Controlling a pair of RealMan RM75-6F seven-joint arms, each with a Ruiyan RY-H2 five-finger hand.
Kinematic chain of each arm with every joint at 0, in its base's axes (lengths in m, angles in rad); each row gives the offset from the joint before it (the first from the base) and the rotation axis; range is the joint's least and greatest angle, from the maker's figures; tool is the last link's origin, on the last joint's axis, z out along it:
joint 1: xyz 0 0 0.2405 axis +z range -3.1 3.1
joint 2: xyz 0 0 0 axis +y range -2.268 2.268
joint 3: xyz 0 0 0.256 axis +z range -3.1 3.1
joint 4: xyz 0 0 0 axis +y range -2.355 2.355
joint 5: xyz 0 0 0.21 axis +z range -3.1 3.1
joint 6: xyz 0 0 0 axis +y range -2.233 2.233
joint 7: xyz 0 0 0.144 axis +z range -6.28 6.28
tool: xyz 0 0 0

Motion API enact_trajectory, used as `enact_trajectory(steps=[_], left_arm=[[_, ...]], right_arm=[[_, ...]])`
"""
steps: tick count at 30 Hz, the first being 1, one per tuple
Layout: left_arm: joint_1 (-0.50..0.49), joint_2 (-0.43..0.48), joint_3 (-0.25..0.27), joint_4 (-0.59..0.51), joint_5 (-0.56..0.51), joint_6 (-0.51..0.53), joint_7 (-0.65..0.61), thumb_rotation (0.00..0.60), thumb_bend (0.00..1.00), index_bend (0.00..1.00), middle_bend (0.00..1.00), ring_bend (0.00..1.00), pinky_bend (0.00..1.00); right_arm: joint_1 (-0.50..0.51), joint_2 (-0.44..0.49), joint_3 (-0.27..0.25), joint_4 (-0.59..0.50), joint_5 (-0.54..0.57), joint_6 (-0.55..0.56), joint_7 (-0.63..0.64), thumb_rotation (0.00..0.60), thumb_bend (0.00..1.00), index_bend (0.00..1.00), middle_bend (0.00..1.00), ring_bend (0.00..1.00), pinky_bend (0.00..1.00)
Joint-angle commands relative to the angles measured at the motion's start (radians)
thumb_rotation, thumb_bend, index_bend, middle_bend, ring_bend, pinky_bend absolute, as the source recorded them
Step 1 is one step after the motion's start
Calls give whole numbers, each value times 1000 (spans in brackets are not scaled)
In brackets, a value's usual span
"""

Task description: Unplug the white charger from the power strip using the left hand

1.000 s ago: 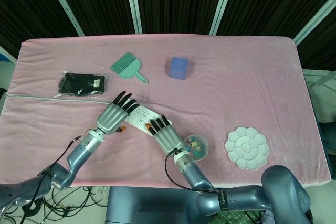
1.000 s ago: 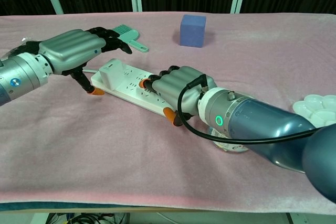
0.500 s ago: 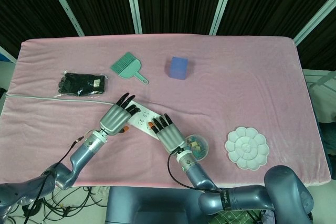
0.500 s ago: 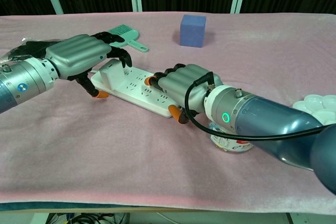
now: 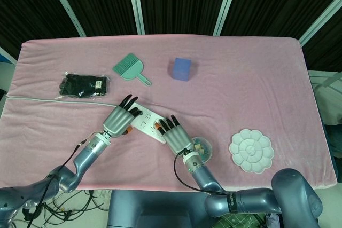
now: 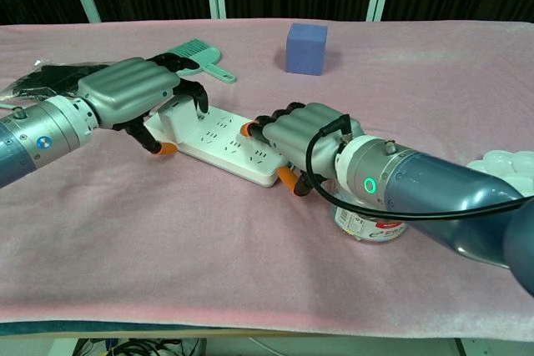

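Note:
A white power strip (image 5: 143, 123) (image 6: 225, 144) lies slantwise on the pink cloth. The white charger (image 6: 176, 117) stands plugged into its left end; in the head view my left hand hides it. My left hand (image 5: 118, 119) (image 6: 132, 92) arches over the charger, fingers curled down its far side and thumb at its near side, gripping it. My right hand (image 5: 176, 135) (image 6: 305, 132) presses on the strip's right end, fingers on top and thumb against the near edge.
A small can (image 5: 201, 149) (image 6: 368, 228) sits right beside my right wrist. A white palette (image 5: 251, 150) (image 6: 506, 167) lies at the right. At the back are a blue cube (image 5: 182, 69) (image 6: 306, 48), a teal brush (image 5: 131, 68) (image 6: 201, 56) and black gloves (image 5: 84, 85) (image 6: 50, 80).
My left hand's fingers have curled down from above the charger to close around it. My right hand has slid along the strip toward its right end.

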Motion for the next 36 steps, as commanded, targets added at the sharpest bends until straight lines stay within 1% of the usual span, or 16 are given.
enact_trajectory(steps=[1, 14, 21, 23, 25, 27, 36], left_arm=[[-1, -3, 0, 7, -4, -2, 4, 600, 210, 352, 368, 0, 27], [-3, -4, 3, 12, -9, -4, -1, 600, 209, 357, 366, 0, 27], [-3, -11, 5, 25, -15, -6, -2, 600, 211, 358, 372, 0, 27], [-4, -12, 5, 25, -16, -7, -6, 600, 236, 360, 378, 0, 27], [-5, -13, 6, 27, -13, -3, -5, 600, 291, 366, 386, 0, 27], [-6, -13, 7, 26, -13, -2, -8, 600, 312, 371, 390, 0, 27], [-11, -14, 13, 23, -9, -1, -14, 600, 312, 389, 400, 0, 27]], right_arm=[[-1, -1, -6, 2, -8, -6, 4, 600, 579, 84, 56, 82, 54], [-1, -17, -8, 1, -52, -4, 21, 600, 578, 85, 56, 82, 54], [-1, -24, -24, 3, -59, -16, 14, 600, 579, 88, 56, 82, 54], [-1, -25, -28, 3, -57, -19, 8, 600, 578, 88, 57, 82, 54], [-1, -28, -28, 5, -55, -21, 8, 600, 578, 88, 64, 82, 54], [-2, -29, -27, 8, -54, -22, 9, 600, 579, 89, 70, 81, 54], [-6, -28, -28, 9, -55, -21, 7, 600, 578, 90, 71, 82, 54]])
